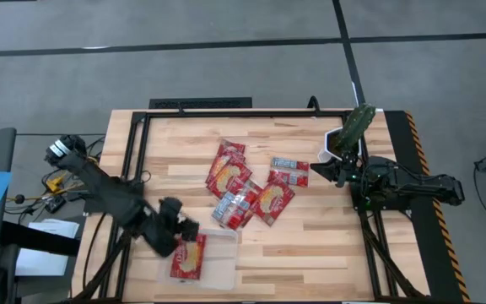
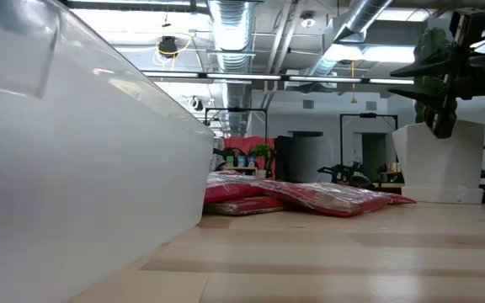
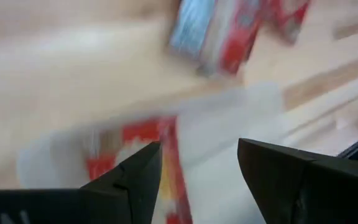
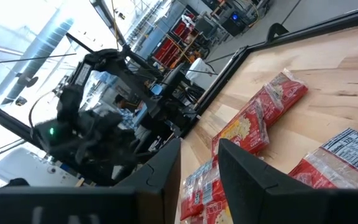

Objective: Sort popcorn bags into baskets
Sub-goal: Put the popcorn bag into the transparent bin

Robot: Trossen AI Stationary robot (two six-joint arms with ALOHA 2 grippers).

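Note:
One red popcorn bag (image 1: 189,256) lies flat in the clear plastic basket (image 1: 219,272) near the table's front left. It shows blurred in the left wrist view (image 3: 138,143). My left gripper (image 1: 184,230) hovers open just above the basket's far left side, nothing between its fingers (image 3: 199,155). Several more red and cream popcorn bags (image 1: 247,186) lie flat on the wood at the table's middle, some overlapping, some showing blue-white panels (image 1: 289,171). My right gripper (image 1: 321,169) waits open at the right, level, pointing toward those bags (image 4: 260,118).
A small white bowl holding a green object (image 1: 353,131) stands at the far right, beside my right arm. A black frame (image 1: 201,105) runs along the table's edges. In the low view the basket's clear wall (image 2: 74,168) fills the left, with red popcorn bags on the wood to its right.

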